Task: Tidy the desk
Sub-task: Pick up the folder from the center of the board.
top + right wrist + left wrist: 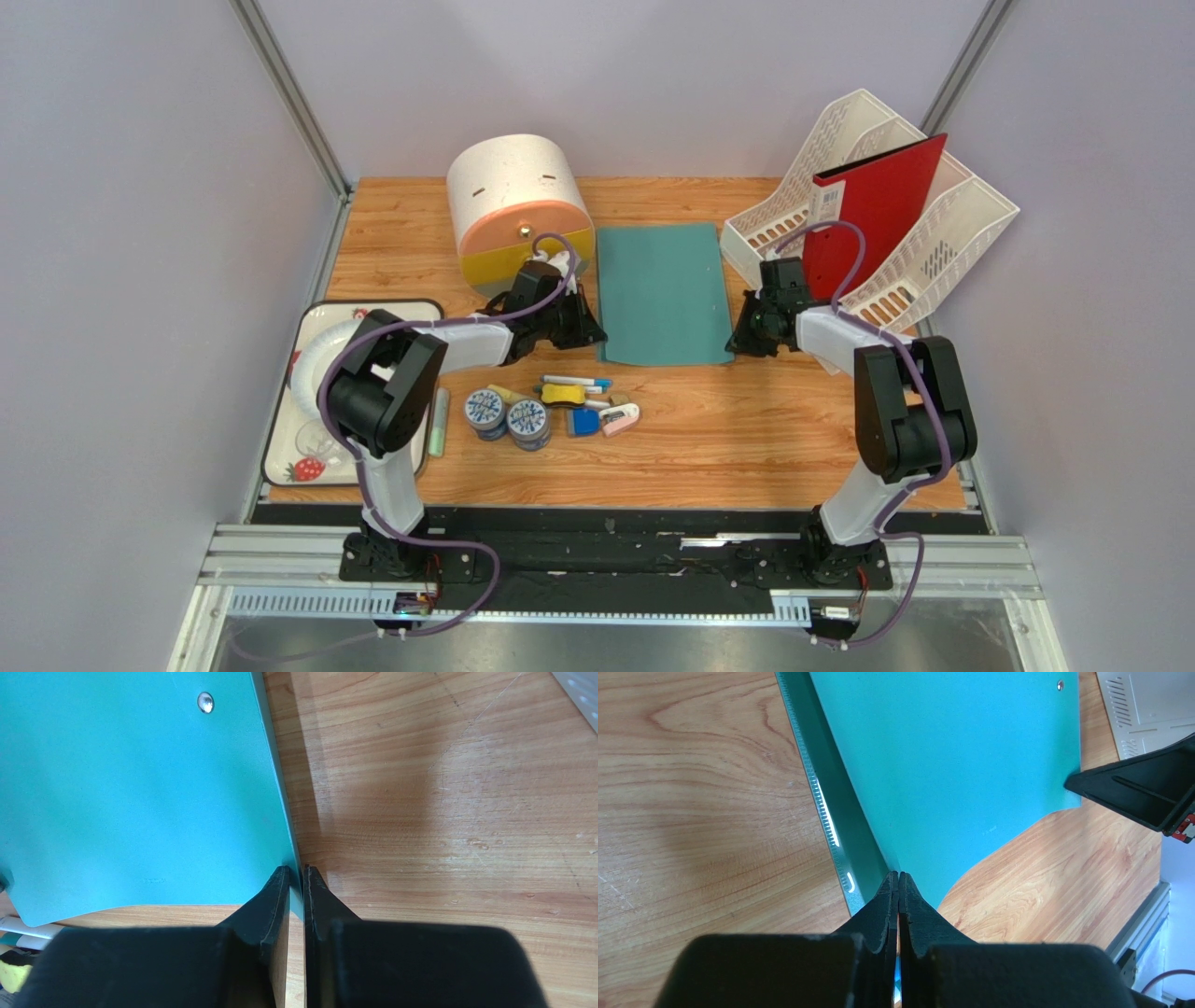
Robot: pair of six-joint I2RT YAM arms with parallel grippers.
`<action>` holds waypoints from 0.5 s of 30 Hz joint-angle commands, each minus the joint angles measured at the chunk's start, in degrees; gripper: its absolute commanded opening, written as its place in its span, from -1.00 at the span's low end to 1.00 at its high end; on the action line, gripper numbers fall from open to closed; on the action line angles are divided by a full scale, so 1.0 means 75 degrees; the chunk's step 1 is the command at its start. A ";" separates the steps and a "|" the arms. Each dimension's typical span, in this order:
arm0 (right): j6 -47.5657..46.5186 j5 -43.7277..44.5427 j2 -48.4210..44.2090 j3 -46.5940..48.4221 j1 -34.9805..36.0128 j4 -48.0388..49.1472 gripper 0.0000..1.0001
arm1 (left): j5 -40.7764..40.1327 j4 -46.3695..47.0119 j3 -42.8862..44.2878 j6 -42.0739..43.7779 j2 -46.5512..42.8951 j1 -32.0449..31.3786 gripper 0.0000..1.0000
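I am pinching the teal folder [662, 291] from both sides. My left gripper [898, 876] is closing flat on its near left corner, jaws pressed together on the thin cover. My right gripper [295, 871] is clamping its right edge close to the near corner. The folder is lying in the middle of the tabletop [786, 420], toward the back, with its near edge curling up a little.

I am judging this to be the pick-up step, with filing the folder to follow. The next move is calling for my left gripper opening to take a new grip, before carrying the folder right to the white file rack [968, 224], where a red folder [877, 210] is already standing.

The rack is sitting just beside my right gripper, so room on that side is tight. The round box [512, 189] is crowding my left arm. The small stationery [561, 406] is lying near the folder's front edge, so I am favouring a lift before any sideways travel.
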 commanded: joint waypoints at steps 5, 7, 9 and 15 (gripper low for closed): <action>-0.0033 -0.0141 0.0164 -0.0438 0.0076 -0.0591 -0.85 | 0.0822 0.0687 0.0253 -0.0284 -0.0015 -0.0301 -0.75; -0.0022 -0.0164 0.0164 -0.0449 0.0076 -0.0567 -0.85 | 0.0927 0.0838 0.0276 -0.0377 0.0161 -0.0313 -0.75; -0.0033 -0.0188 0.0175 -0.0473 0.0076 -0.0544 -0.85 | 0.1010 0.1072 0.0253 -0.0494 0.0278 -0.0336 -0.75; -0.0022 -0.0235 0.0199 -0.0485 0.0076 -0.0520 -0.85 | 0.1033 0.1202 0.0264 -0.0577 0.0431 -0.0371 -0.63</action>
